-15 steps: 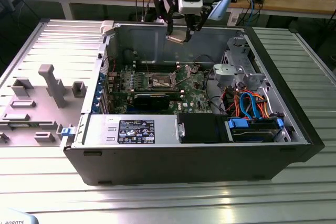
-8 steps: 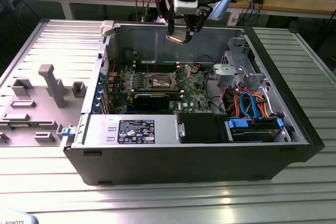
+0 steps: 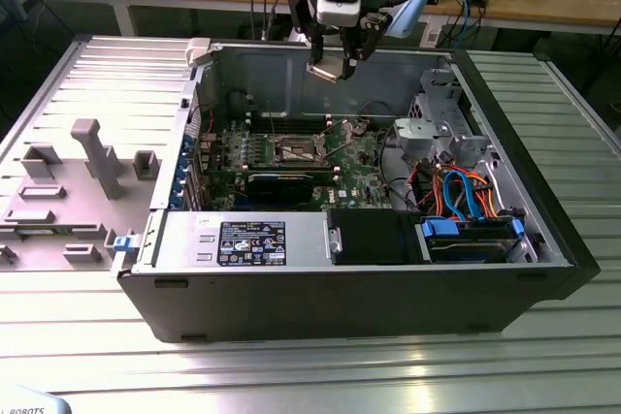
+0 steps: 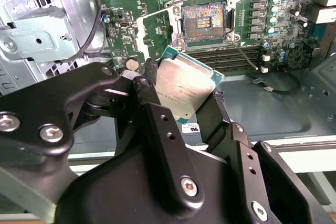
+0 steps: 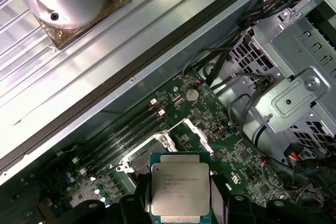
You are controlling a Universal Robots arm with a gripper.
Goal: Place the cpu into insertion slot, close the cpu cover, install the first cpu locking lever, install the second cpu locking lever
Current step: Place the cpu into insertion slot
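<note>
My gripper (image 3: pixel 328 63) hangs above the open computer case, shut on the cpu (image 3: pixel 325 71). In both wrist views the cpu (image 4: pixel 184 85) (image 5: pixel 180 190) is a flat square chip with a silver-grey top, pinched at two opposite edges by the black fingers (image 4: pixel 149 90). The insertion slot (image 4: pixel 205 22) lies apart from it on the green motherboard (image 4: pixel 131 3), its dark pin field bare inside a silver rim. In the exterior view the insertion slot (image 3: pixel 296 150) sits well below the gripper. The cpu hides part of the insertion slot (image 5: pixel 137 162) in the first wrist view. I cannot make out the cpu cover.
Memory slots (image 4: pixel 220 59) flank the socket. A long black graphics card (image 3: pixel 281 184) lies in front of it. A metal drive cage (image 3: pixel 437 123) with orange and blue cables (image 3: pixel 466 196) fills the exterior view's right. A grey fixture plate (image 3: pixel 78 181) lies left of the case.
</note>
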